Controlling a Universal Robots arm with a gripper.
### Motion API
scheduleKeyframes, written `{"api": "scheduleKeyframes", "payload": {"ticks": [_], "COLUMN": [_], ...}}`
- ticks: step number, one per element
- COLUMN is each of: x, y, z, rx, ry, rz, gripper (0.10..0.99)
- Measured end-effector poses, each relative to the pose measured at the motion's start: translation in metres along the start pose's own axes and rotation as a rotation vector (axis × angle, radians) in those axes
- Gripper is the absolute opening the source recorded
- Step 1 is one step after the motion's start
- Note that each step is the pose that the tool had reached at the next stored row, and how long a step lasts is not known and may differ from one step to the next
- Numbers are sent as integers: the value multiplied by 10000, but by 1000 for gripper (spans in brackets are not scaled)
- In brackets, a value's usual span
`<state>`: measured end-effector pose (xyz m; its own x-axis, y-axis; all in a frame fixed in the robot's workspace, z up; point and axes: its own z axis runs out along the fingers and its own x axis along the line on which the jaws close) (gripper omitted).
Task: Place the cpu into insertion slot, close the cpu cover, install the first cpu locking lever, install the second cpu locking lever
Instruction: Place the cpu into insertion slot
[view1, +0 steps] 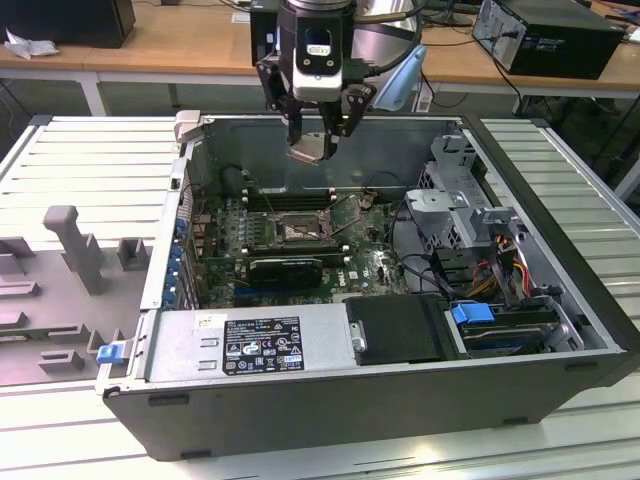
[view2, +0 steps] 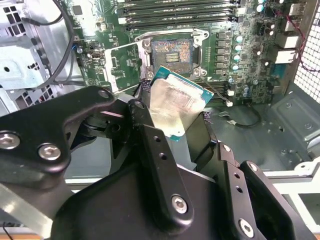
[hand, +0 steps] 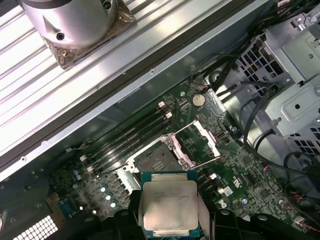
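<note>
I recorded the gripper (view1: 318, 140) clamped on the cpu (hand: 170, 205), suspended above the bare insertion slot (hand: 155, 162), the cpu cover (hand: 207, 139) standing open.

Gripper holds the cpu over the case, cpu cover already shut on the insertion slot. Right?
No: the cpu cover is swung open beside the insertion slot, pin field bare, per the second wrist view. The gripper does hold the cpu.
</note>
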<state>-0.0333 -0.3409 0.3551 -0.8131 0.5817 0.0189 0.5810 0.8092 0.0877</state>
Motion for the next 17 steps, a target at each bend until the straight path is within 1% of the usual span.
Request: {"api": "scheduleKeyframes", "payload": {"ticks": [17], "x": [0], "y": [0], "z": [0], "rx": [-22], "ry": [-100], "rz": [1126], "gripper": [529]}}
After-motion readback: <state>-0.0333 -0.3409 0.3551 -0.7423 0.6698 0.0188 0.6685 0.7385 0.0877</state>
